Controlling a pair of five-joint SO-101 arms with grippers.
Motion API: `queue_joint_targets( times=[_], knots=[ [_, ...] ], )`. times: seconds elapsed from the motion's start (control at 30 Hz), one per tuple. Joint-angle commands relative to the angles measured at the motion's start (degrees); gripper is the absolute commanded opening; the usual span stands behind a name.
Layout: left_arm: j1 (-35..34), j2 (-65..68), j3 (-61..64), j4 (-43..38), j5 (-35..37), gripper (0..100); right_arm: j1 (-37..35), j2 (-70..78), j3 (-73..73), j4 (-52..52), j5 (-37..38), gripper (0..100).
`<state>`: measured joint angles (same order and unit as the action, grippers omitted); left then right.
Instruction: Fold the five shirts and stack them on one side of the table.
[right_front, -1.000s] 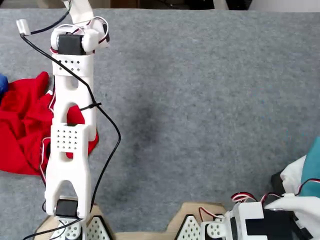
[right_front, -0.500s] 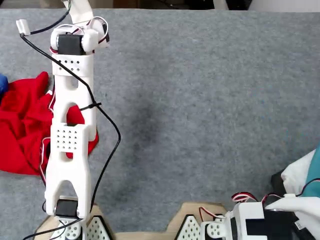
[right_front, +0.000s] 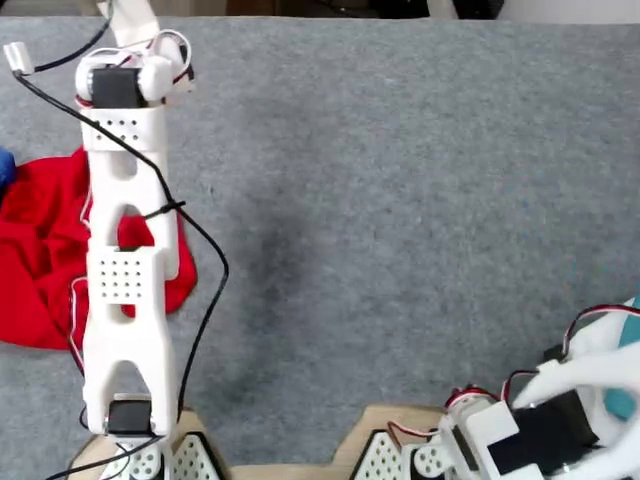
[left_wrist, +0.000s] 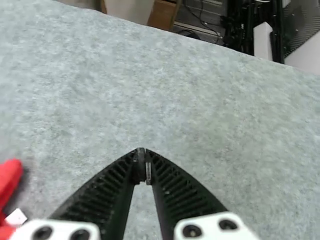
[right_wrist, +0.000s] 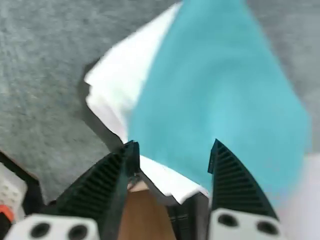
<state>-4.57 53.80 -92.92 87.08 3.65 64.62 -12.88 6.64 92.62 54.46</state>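
Note:
A crumpled red shirt (right_front: 40, 250) lies at the table's left side, partly under the long white left arm (right_front: 125, 250). A corner of the red shirt (left_wrist: 7, 182) shows beside my left gripper (left_wrist: 140, 165), which is shut with nothing in it above bare grey felt. At the near right edge a stack of folded shirts sits, a teal shirt (right_wrist: 220, 95) over a white one (right_wrist: 120, 90). My right gripper (right_wrist: 172, 150) hangs open just above this stack, holding nothing. The teal shirt (right_front: 625, 400) peeks out behind the right arm.
Grey felt (right_front: 400, 200) covers the table. A bit of blue cloth (right_front: 5, 165) pokes in at the far left edge. Arm bases and wooden mounts (right_front: 380, 455) sit at the near edge. Furniture and cables (left_wrist: 235, 25) stand beyond the table's far edge.
The left arm has swung a little to the left. The right arm has shifted at the near right corner, its wrist now further over the folded stack.

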Motion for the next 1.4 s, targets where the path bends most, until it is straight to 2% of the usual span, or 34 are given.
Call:
queue_joint_targets(
  times=[0.0, 0.2, 0.5, 1.37],
  knots=[
    [-0.9, -3.3, -2.3, 1.1, 0.2, 2, -1.0, -2.8, 6.9, -2.5, -0.9, 22.8],
    [-0.9, -3.3, -2.3, 1.2, 0.1, 2, 1.6, -2.8, 14.4, -10.1, -0.3, 22.1],
    [-0.9, -3.3, -2.3, 1.0, 0.0, 2, 4.0, -2.3, 19.9, -18.5, -0.1, 9.7],
    [-1.0, -3.3, -2.3, 1.1, 0.0, 2, 5.4, -2.3, 27.1, -26.9, -0.1, 9.8]
  ],
)
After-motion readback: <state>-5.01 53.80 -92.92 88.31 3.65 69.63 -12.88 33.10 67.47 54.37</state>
